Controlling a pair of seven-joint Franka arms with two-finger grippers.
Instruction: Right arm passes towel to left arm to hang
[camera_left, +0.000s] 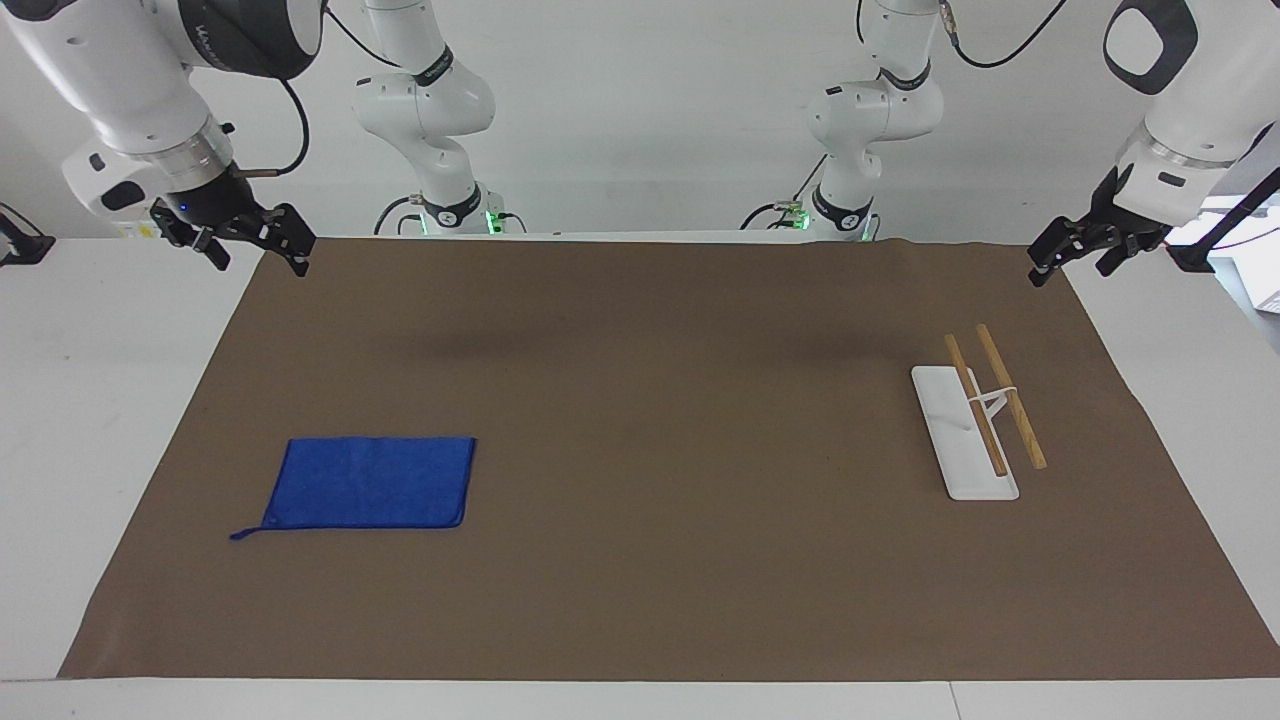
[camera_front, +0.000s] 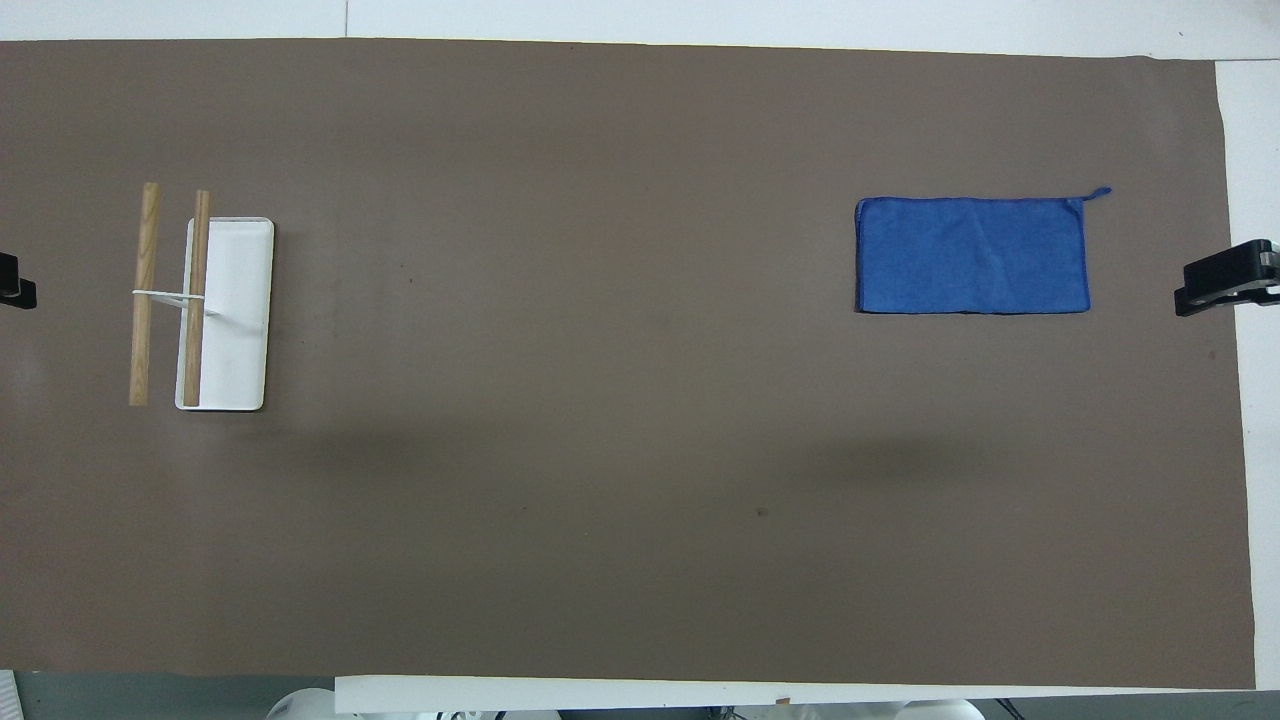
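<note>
The blue towel (camera_left: 372, 482) lies flat on the brown mat toward the right arm's end of the table, its thin loop at one corner; it also shows in the overhead view (camera_front: 972, 255). My right gripper (camera_left: 262, 258) hangs open and empty over the mat's edge at its own end of the table, apart from the towel; one fingertip (camera_front: 1222, 285) shows in the overhead view. My left gripper (camera_left: 1070, 270) waits open and empty by the mat's opposite edge. A rack (camera_left: 966, 440) with a white base and two wooden bars stands toward the left arm's end (camera_front: 232, 320).
The brown mat (camera_left: 660, 420) covers most of the white table. The two wooden bars (camera_front: 145, 290) of the rack stand raised above its base on a thin white post.
</note>
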